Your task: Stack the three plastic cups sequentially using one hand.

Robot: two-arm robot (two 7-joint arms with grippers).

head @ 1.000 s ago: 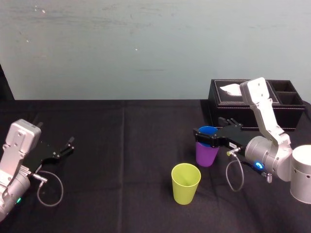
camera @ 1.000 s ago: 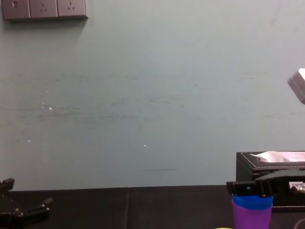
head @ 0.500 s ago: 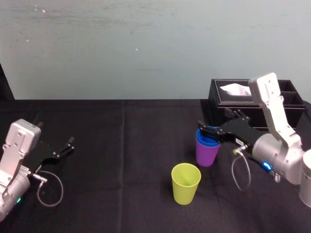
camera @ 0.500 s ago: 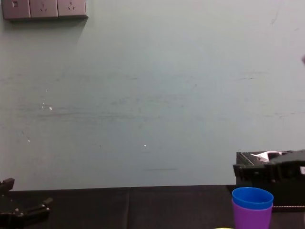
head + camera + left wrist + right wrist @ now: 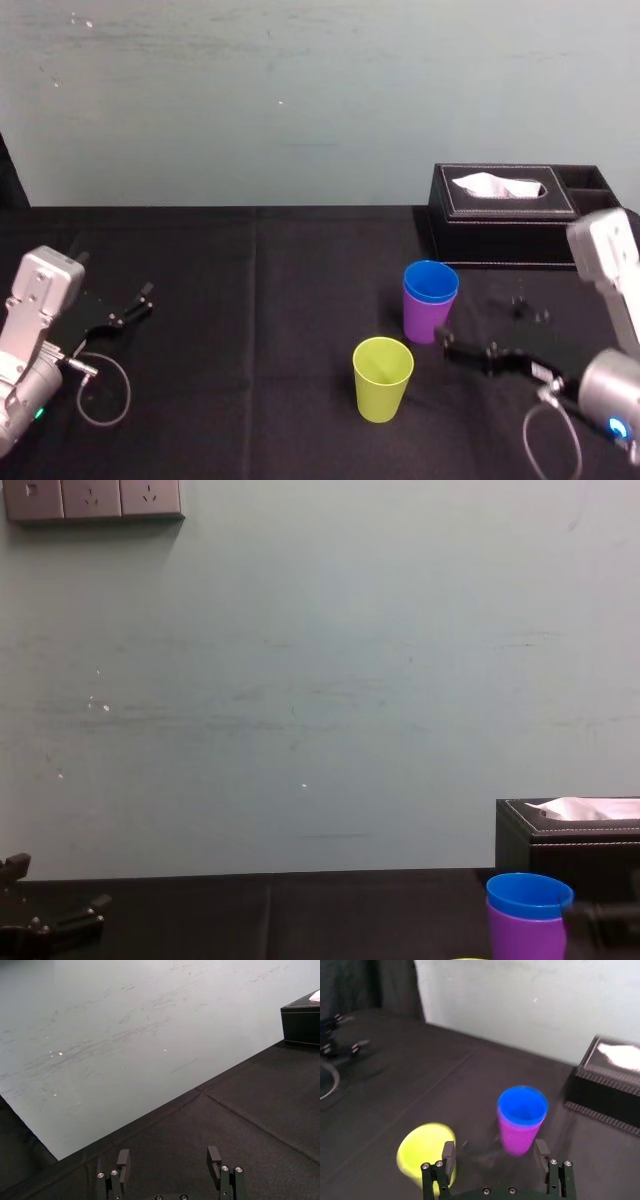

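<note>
Backed off lower right, the right gripper (image 5: 495, 1152) gapes wide, empty; blue cup (image 5: 431, 282) nested in purple cup (image 5: 426, 321) (yellow-green cup (image 5: 382, 378) apart); left gripper (image 5: 128, 309) parked lower left, jaws spread

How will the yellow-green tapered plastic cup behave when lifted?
Probably light: the yellow-green tapered plastic cup looks empty. Its smooth tapered wall may slip in the open right gripper. Upright on its narrower base, it could tip if nudged. The left gripper idles far left.
</note>
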